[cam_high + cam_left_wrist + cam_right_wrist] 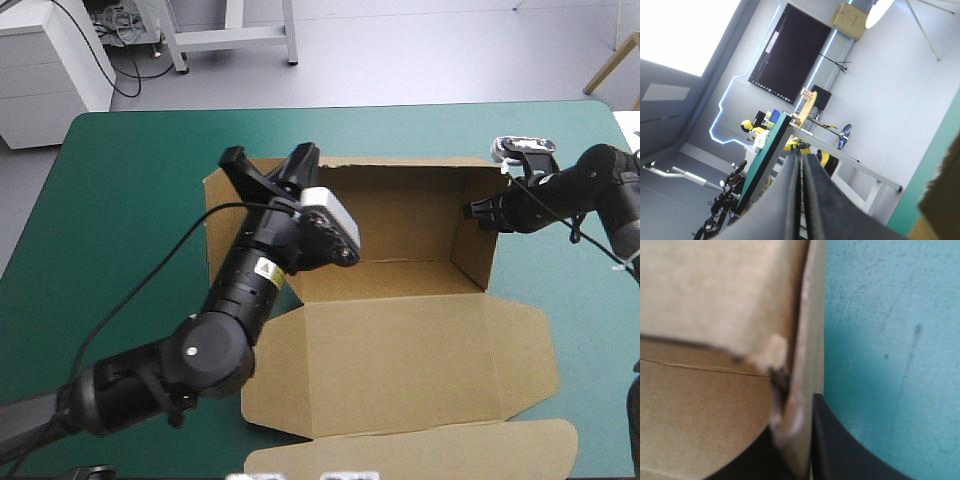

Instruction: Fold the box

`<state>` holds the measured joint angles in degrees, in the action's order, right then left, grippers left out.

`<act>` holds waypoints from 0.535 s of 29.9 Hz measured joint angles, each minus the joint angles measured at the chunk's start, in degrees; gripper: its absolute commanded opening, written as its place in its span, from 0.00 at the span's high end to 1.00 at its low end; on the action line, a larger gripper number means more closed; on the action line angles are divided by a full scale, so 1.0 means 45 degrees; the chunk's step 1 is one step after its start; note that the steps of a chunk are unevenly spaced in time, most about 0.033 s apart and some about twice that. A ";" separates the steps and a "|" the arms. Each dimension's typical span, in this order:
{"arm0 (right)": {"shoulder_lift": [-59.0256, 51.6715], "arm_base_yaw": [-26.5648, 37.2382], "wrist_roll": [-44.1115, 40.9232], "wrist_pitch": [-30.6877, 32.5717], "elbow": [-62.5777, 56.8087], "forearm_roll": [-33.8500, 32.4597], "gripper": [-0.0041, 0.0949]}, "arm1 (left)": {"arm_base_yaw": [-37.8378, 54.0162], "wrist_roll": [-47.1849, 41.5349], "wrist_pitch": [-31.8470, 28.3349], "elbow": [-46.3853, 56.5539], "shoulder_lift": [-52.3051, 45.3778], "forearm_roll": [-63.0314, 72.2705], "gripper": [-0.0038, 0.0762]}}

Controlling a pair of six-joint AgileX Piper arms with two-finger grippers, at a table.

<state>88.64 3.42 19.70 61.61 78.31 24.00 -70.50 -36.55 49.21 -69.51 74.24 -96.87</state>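
Note:
The brown box (400,235) lies mid-table as an open tray with its walls raised, and its lid (400,350) rests flat toward the front edge. My left gripper (275,165) hovers over the tray's left wall, pointing away from me. In the left wrist view that gripper (800,150) is shut in one arch with no board visible between the fingers, and a brown corner of the box (940,200) shows beside it. My right gripper (470,210) reaches in from the right and is shut on the tray's right wall (807,315), one finger inside and one outside.
Bare teal-green cover (120,230) stretches left of the box, and a narrower strip (890,340) lies outside the right wall. A rounded front flap (420,450) of the lid reaches nearly to the table's front edge.

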 measured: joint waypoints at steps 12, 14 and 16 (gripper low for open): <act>0.2765 -0.1027 -0.1195 0.0956 0.2543 -0.0979 0.96 | 0.5855 0.0048 -0.1393 0.0000 -0.2034 0.4565 0.96; 0.3141 -0.1306 -0.1393 0.0593 0.2854 -0.1339 0.96 | 0.6784 0.0440 -0.1433 0.0000 -0.2084 0.5700 0.96; 0.3576 -0.1540 -0.1583 0.0068 0.3111 -0.1582 0.96 | 0.7904 0.1252 -0.1420 0.0000 -0.2102 0.7256 0.96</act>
<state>104.74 -3.51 12.58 61.92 92.30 16.88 -34.93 -30.92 42.81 -69.51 64.78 -64.22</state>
